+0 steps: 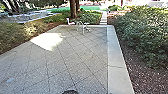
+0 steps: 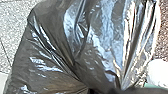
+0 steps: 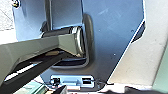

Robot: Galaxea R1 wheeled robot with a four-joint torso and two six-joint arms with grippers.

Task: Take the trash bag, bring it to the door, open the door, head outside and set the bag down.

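Note:
The black shiny trash bag (image 2: 82,45) looms large in the left wrist view, its plastic pulled into folds that draw together at my left gripper (image 2: 100,91), which is shut on it. Paving shows behind the bag. Which part of the bag lies lower cannot be told. No door is seen in the head view, which looks over an outdoor paved yard.
Square paving (image 1: 75,57) stretches ahead, edged by a pale concrete border (image 1: 116,60). White outdoor furniture (image 1: 86,27) stands at the far end near a tree trunk (image 1: 73,10). Bushes (image 1: 147,32) and mulch (image 1: 142,75) line the right; more shrubs (image 1: 15,35) grow left.

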